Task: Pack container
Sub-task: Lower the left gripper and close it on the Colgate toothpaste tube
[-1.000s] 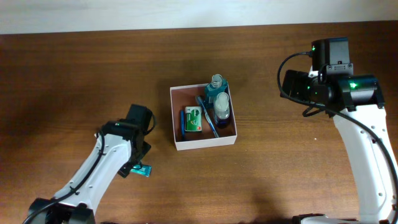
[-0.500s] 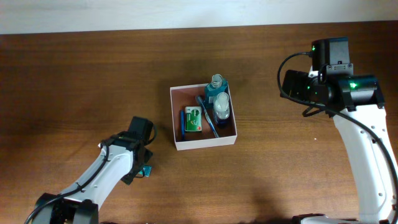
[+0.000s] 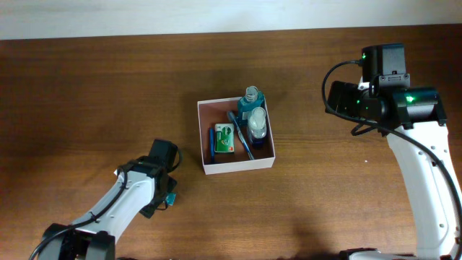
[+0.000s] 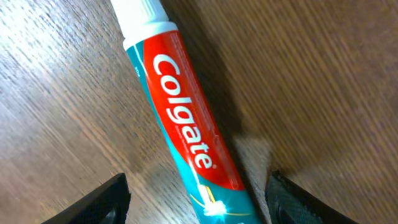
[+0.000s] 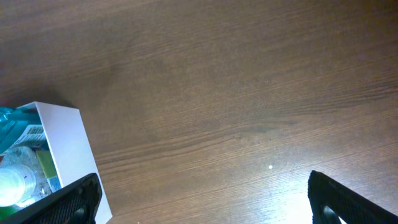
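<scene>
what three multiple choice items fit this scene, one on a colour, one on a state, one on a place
1. What colour are the walls of the container?
A. white
B. black
C. yellow

2. What state is the right gripper in?
A. shut on a bottle
B. open, holding nothing
C. shut on a brush

3. Where is the toothpaste tube?
A. inside the container
B. held in the right gripper
C. lying on the table, between the fingers of the left gripper

Answers:
1 A: the overhead view shows thin white walls around a reddish-brown floor.
2 B: the right wrist view shows its fingers wide apart over bare wood.
3 C: the left wrist view shows the tube flat on the wood, with an open finger on either side of it.
</scene>
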Tool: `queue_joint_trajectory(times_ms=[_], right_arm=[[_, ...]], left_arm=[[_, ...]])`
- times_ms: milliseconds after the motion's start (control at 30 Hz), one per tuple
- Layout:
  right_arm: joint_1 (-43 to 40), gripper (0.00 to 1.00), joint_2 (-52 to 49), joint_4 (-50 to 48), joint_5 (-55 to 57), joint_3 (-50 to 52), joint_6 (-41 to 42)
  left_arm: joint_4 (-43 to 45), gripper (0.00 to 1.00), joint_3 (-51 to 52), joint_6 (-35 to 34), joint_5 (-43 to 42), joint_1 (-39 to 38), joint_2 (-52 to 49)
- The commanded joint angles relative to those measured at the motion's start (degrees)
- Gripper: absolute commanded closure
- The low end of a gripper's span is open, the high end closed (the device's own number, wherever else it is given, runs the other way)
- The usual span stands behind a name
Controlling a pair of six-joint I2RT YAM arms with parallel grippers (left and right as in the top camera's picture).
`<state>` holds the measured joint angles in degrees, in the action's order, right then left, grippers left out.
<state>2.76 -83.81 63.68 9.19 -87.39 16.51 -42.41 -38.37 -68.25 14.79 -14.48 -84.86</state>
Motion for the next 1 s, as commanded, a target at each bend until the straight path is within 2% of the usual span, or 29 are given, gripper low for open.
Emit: queue_joint_trajectory(times_ms=[0,233,433,600,833,967], right_arm=[[-0.2,0.02,-0.3,0.0,0.5,0.0,0.2],[-0.2,0.02,-0.3,0.0,0.5,0.0,0.2],[-0.2,0.02,-0.3,0.0,0.5,0.0,0.2],[-0.2,0.02,-0.3,0.0,0.5,0.0,0.2],[-0.2,0.02,-0.3,0.0,0.5,0.0,0.2],[-0.2,0.01,-0.3,0.0,0.5,0.0,0.2]], left_arm=[[0.9,0.29,1.4,-0.8,0.0,0.4,0.3],[1.9,0.31,1.5,-0.8,0.0,0.4,0.3],[1.7,0.48,1.5,-0.8,0.0,0.4,0.3],[1.4,0.56,1.5,-0.7,0.0,0.4,0.3],[1.5,0.58,1.5,-0.7,0.1,0.4,0.3],[1.4,0.68,1.5,-0.7,1.6,0.4,0.3]])
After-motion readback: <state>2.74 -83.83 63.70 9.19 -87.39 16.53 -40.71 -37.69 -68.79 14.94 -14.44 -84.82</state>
